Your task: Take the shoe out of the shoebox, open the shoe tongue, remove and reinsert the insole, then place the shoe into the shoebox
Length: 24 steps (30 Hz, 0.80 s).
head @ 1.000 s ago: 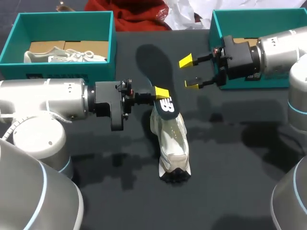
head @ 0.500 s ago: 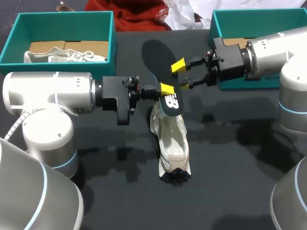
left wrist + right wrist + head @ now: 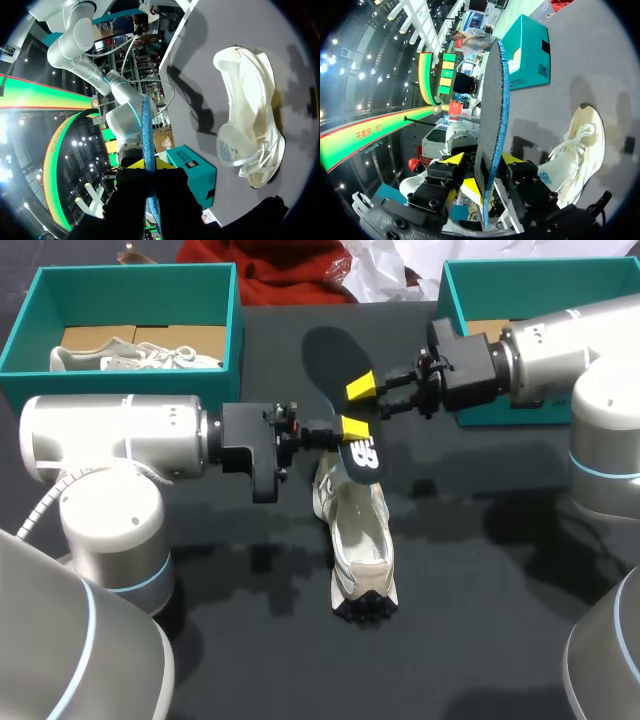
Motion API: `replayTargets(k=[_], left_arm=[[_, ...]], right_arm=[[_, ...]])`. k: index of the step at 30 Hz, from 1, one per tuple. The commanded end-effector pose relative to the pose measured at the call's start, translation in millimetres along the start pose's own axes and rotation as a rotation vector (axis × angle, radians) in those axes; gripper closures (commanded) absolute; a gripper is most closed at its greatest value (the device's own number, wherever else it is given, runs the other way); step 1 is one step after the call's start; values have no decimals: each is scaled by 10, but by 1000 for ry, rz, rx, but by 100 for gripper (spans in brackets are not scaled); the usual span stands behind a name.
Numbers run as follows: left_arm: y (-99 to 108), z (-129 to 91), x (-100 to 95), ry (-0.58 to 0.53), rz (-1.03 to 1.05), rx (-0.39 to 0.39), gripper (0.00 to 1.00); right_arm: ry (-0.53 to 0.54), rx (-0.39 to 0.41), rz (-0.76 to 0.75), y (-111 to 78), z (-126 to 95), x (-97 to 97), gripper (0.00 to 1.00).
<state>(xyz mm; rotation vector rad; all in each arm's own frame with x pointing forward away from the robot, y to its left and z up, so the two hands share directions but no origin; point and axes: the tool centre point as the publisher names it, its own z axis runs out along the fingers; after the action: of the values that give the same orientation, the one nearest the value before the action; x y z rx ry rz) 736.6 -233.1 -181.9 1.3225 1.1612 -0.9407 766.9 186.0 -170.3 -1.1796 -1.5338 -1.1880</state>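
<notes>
— Where's the insole [image 3: 330, 368]?
— Off the worktop [image 3: 480, 620], edge-on, pinched at its lower end by the left jaws, above the white sneaker [image 3: 358, 540].
— And the right jaws?
— Spread, one finger on each side of it.

Left arm [image 3: 110, 435] enters from 9 o'clock and lies level, its black wrist pointing toward 3 o'clock at table centre. The left gripper [image 3: 345, 430] is clamped on the lower part of a dark insole [image 3: 335, 360], fingers pressed against both faces. Right arm [image 3: 560, 335] enters from 2 o'clock, its wrist aimed toward 9 o'clock. The right gripper [image 3: 362, 390] straddles the same insole just above, its yellow-tipped fingers parted on either side.
</notes>
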Motion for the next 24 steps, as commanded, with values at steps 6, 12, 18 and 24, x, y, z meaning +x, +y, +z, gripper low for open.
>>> replayTargets(k=[6,12,18,24], left_arm=[[34,72,35,-3,2,4,100],[65,47,33,-4,4,5,100],[78,42,41,-2,6,3,100],[44,53,44,-4,5,6,100]], right_arm=[[5,5,9,-10,48,0,75],[12,10,24,-14,51,-27,85],[15,10,23,-25,47,-39,100],[16,8,18,-57,30,-41,100]])
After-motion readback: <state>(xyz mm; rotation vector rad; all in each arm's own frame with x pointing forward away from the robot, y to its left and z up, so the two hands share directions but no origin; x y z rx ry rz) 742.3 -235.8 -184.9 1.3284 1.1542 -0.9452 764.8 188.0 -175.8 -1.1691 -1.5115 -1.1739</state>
